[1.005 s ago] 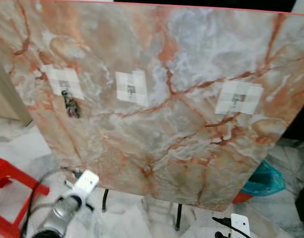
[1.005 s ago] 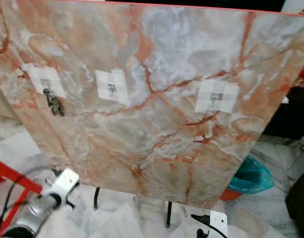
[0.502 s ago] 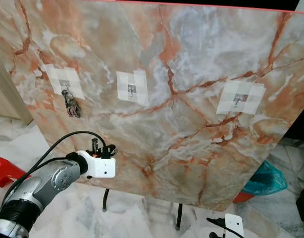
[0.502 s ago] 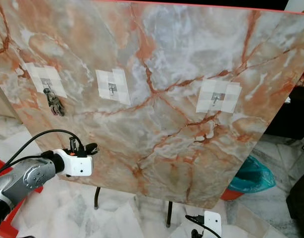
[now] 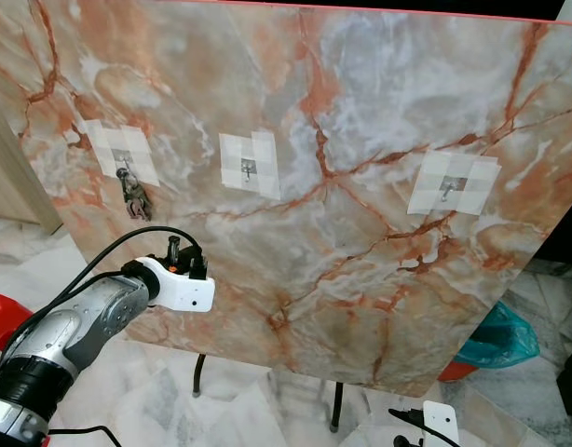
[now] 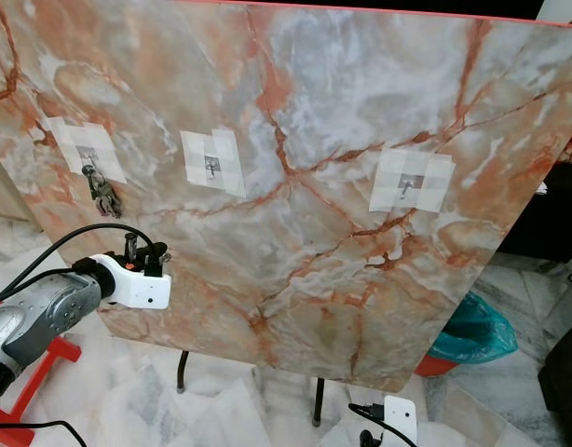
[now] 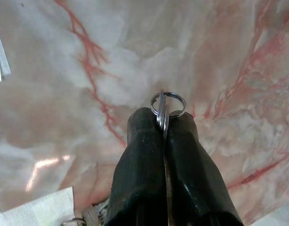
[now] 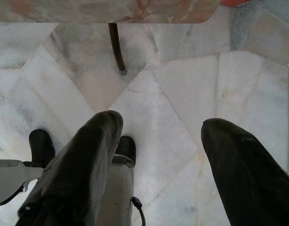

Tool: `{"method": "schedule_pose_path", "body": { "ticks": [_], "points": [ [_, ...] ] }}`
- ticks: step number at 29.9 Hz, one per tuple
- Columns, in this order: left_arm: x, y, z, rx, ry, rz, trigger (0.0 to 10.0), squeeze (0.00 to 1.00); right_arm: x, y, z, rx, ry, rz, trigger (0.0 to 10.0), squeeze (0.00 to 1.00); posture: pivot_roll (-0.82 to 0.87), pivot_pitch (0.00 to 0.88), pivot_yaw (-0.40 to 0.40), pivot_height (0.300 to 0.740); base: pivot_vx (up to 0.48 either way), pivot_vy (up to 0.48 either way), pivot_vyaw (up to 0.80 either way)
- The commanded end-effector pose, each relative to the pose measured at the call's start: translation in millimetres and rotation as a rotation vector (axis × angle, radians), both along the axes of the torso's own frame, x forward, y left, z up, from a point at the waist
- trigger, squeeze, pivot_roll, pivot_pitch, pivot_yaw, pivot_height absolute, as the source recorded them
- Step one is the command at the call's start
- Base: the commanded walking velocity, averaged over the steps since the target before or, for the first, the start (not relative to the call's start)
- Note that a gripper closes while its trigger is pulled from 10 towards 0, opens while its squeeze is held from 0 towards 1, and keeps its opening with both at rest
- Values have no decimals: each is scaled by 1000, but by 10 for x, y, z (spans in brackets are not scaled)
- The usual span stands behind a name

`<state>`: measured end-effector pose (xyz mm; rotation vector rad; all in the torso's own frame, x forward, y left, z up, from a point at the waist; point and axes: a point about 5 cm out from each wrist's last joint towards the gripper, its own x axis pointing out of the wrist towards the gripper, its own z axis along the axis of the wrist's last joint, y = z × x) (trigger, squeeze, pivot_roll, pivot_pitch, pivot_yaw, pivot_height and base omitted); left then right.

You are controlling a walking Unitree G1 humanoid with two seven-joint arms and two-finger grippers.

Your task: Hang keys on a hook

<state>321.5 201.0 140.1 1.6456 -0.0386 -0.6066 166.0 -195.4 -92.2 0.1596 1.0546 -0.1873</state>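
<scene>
Lifted slightly since half a second ago, the left gripper pinches the keys tight, ring poking past its fingertips. Free middle hook lies up and right of it; right gripper hangs open.

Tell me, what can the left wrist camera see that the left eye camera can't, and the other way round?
The left wrist view gives the close detail: the left gripper shut on a key ring, metal loop poking out past the black fingertips. The left eye view gives the whole layout: three taped hooks across the marble board, with a bunch of keys already hanging on the left hook, the middle hook and right hook bare. Both show the marble board's pink-veined surface with the left gripper in front of it.
</scene>
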Motion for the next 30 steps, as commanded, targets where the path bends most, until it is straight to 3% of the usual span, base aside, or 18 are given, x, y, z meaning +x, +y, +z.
{"method": "schedule_pose_path", "body": {
  "ticks": [1,2,7,8,11,12,13,18,21,26,30],
  "points": [
    [-2,-31,46,-61,-29,20,10000,0,26,-28,16,-9,-10,-1,10000,0,12,0,-49,740,0,0,0],
    [1,-38,52,-87,-33,31,10000,0,27,-29,16,-9,-10,-2,10000,0,12,0,-49,740,0,0,0],
    [43,-91,126,-385,-81,153,10000,0,31,-33,19,-11,-14,-1,10000,0,11,0,-55,740,0,0,0],
    [43,-91,126,-385,-81,153,10000,0,31,-33,19,-11,-14,-1,10000,0,11,0,-55,740,0,0,0],
    [-3,-221,224,-652,-100,136,10000,0,36,-41,23,-13,-16,1,10000,0,12,0,-60,740,0,0,0],
    [-16,-235,241,-710,-99,137,10000,0,36,-42,23,-13,-16,2,10000,0,12,0,-60,740,0,0,0],
    [-16,-235,241,-710,-99,137,10000,0,36,-42,23,-13,-16,2,10000,0,12,0,-60,740,0,0,0],
    [-83,-305,314,-1091,-93,173,10000,0,34,-47,23,-13,-18,5,10000,0,14,0,-64,740,0,0,0],
    [-105,-326,295,-1139,-76,176,10000,0,34,-48,23,-13,-18,6,10000,0,14,0,-65,740,0,0,0],
    [-163,-337,161,-1417,-24,274,10000,0,37,-48,25,-10,-23,3,10000,0,18,0,-65,740,0,0,0],
    [-179,-417,84,-1431,2,287,10000,0,42,-41,27,-7,-29,4,10000,0,16,0,-66,740,0,0,0]
  ]
}}
